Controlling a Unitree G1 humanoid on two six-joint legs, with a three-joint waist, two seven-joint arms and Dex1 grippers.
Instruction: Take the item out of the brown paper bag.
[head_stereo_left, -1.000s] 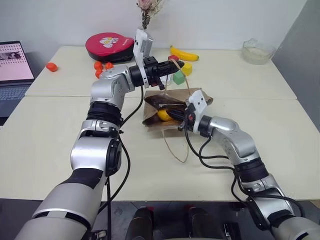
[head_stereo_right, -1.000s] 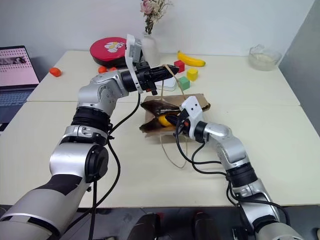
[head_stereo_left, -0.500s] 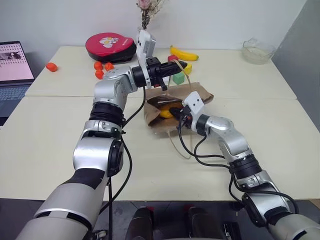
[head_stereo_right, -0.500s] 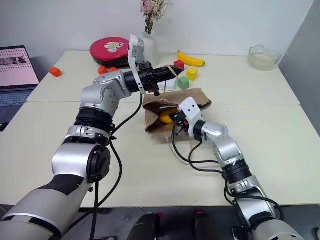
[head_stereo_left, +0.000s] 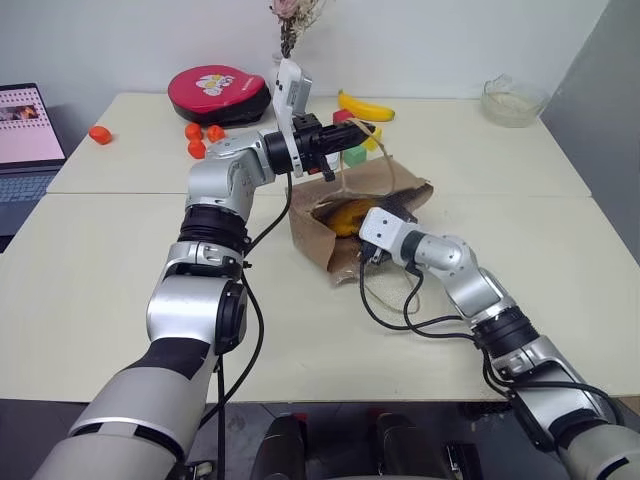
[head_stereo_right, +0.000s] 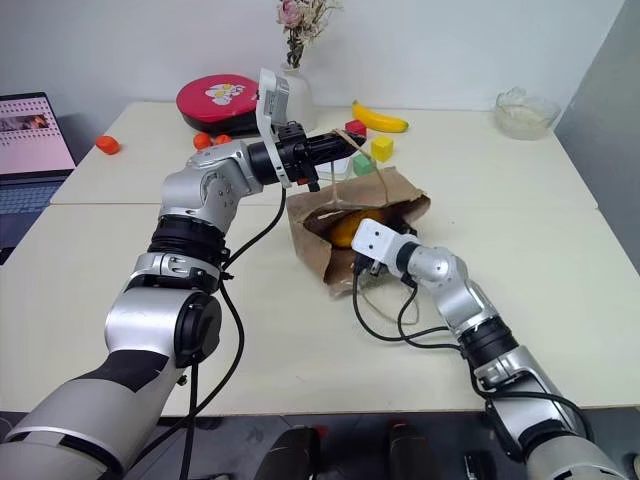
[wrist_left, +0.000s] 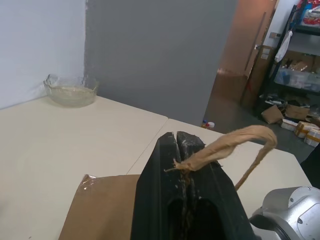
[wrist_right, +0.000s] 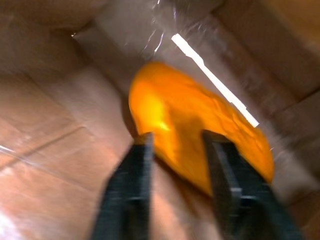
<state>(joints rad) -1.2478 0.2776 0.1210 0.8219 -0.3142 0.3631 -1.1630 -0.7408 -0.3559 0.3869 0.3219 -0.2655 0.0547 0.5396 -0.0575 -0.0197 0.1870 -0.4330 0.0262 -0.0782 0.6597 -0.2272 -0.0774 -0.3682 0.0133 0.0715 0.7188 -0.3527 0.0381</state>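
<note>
Orange-yellow item (wrist_right: 200, 130) lies inside brown paper bag (head_stereo_left: 350, 215), mouth held up by left gripper (wrist_left: 184, 150) clamped on cord handle (wrist_left: 235, 140). Right gripper (wrist_right: 177, 145) parted, fingers straddling item's edge. Looks smooth, rounded, light; grip across middle.

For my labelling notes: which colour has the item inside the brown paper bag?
Orange-yellow. The item shows best in the right wrist view, lying inside the brown paper bag.
</note>
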